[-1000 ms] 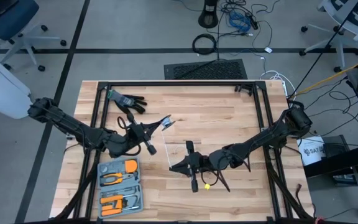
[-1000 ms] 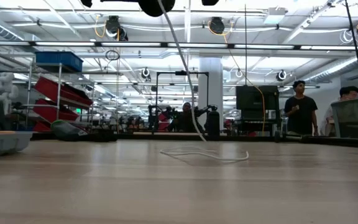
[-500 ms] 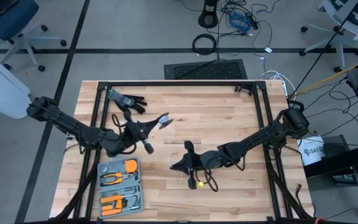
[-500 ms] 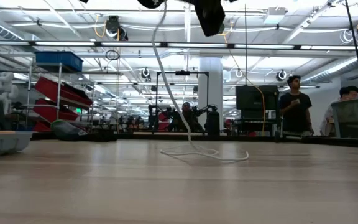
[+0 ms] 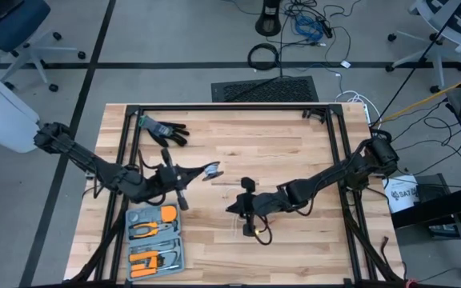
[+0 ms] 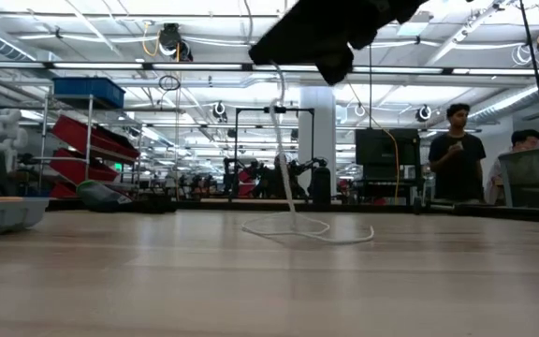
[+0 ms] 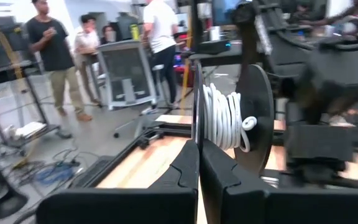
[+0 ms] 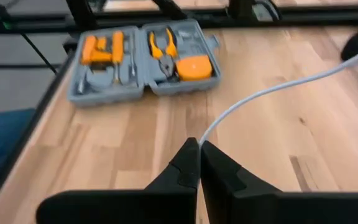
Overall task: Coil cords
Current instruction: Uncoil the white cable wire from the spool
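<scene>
On the wooden surface [image 5: 294, 152], the left tool [image 7: 199, 155] pinches the spool [image 7: 253, 118] of cord [image 7: 222, 118]; the right tool [image 8: 199, 152] pinches the cord's free run.

cord [image 8: 272, 88]: white | spool [image 7: 253, 118]: black | tool case [image 8: 142, 56]: grey, orange tools

The right arm's dark two-fingered tool [image 8: 199, 151] is pinched closed on a thin white cord [image 8: 272, 88], which runs away from the fingertips over the pale wooden plank desk [image 8: 253, 162]. Beyond the tool, an open grey plastic tool case [image 8: 143, 59] with orange-handled tools lies flat on the desk.
</scene>
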